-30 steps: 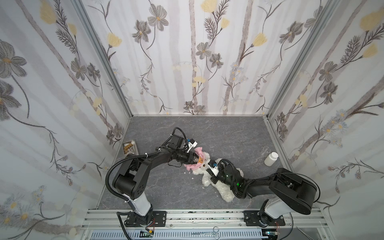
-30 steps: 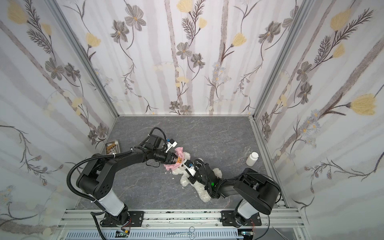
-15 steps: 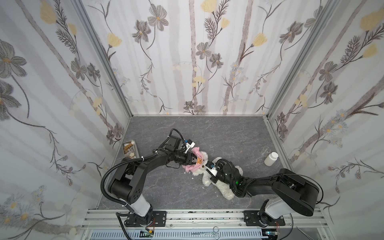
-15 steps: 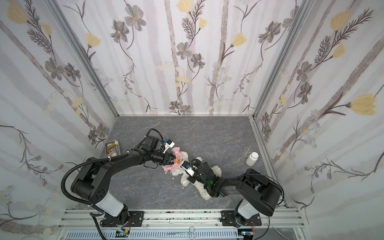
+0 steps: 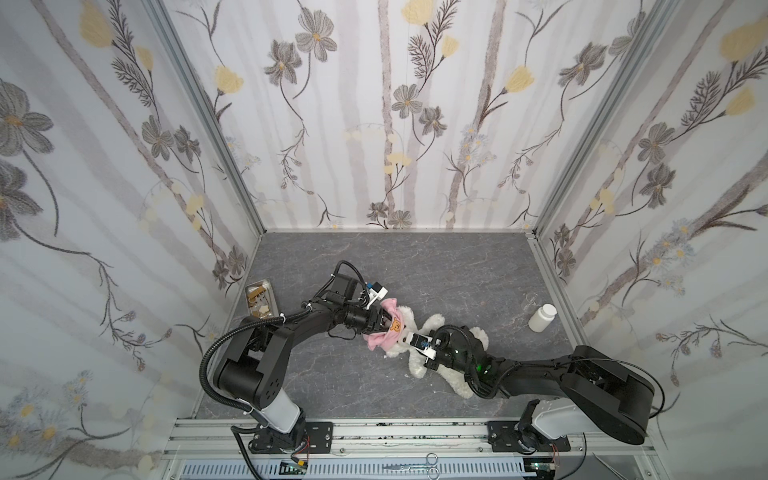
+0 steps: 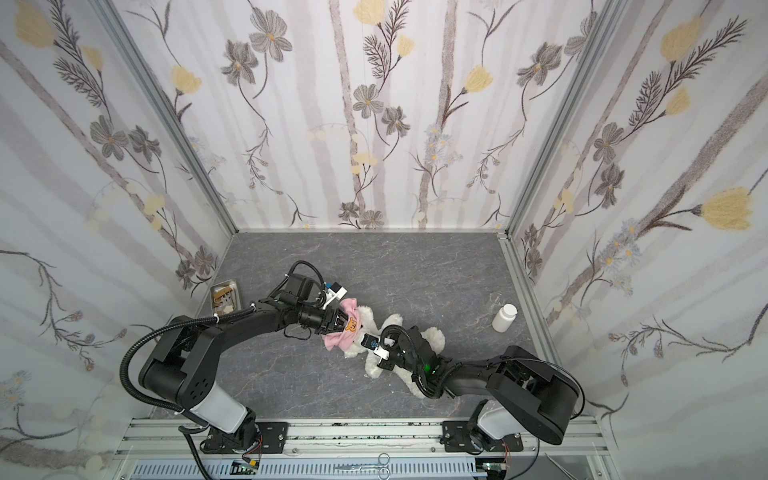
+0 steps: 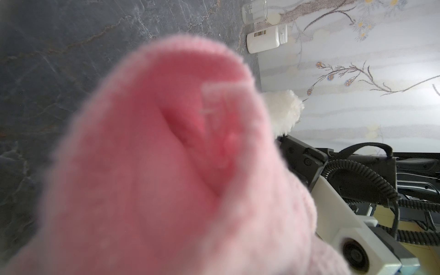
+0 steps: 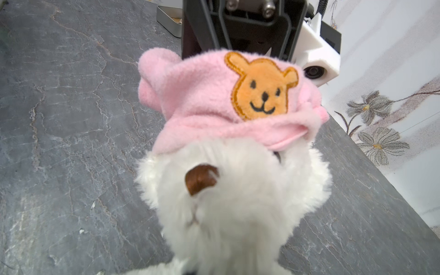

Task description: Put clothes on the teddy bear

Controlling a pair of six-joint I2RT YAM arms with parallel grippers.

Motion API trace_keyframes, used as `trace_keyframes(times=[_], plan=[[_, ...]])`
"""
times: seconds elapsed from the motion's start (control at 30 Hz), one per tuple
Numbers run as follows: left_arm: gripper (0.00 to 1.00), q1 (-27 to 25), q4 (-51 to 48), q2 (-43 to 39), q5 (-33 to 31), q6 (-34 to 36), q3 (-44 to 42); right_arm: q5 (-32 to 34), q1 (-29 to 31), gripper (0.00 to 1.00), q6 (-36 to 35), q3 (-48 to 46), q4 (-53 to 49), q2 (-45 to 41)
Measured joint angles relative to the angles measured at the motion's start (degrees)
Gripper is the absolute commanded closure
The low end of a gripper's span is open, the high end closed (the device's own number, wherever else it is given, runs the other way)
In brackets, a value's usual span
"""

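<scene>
Grey marbled tabletop (image 5: 436, 266): teddy bear (image 5: 415, 365) lying mid-front; metal tray (image 5: 261, 300) left; white bottle (image 5: 542, 318), clear beaker (image 6: 495, 302) right.

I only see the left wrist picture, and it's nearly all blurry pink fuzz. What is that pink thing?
Observer: A pink hoodie with an orange bear-face patch, sitting over the top of the teddy bear's head like a cap.
Visitor: Is the bear sitting up?
Observer: No. In both top views it lies flat on the grey table, limbs spread.
Visitor: Anything else I'm missing?
Observer: A small metal tray, over by the left wall in both top views.
</scene>
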Motion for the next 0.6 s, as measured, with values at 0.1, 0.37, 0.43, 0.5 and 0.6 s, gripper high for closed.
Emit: trace_keyframes(times=[0.1,0.37,0.43,0.5,0.6], plan=[[0.55,0.0,0.0,0.1,0.0,0.0,-0.1,0.3,0.4,1.00,-1.8,-0.2,-0.5,-0.5],[0.78,-0.2,-0.1,0.5,0.0,0.0,-0.9,0.8,0.8,1.00,-5.2,-0.2,-2.6,-1.6],[0.85,-0.2,-0.1,0.6,0.0,-0.1,-1.0,0.9,0.8,1.00,-5.6,-0.2,-3.1,-1.6],[0.90,-0.3,-0.2,0.6,0.0,-0.2,-1.0,0.9,0.8,1.00,-6.0,-0.2,-3.5,-1.6],[1.00,-0.3,-0.1,0.5,-0.5,-0.3,-1.3,0.9,0.5,1.00,-6.0,-0.2,-3.7,-1.6]])
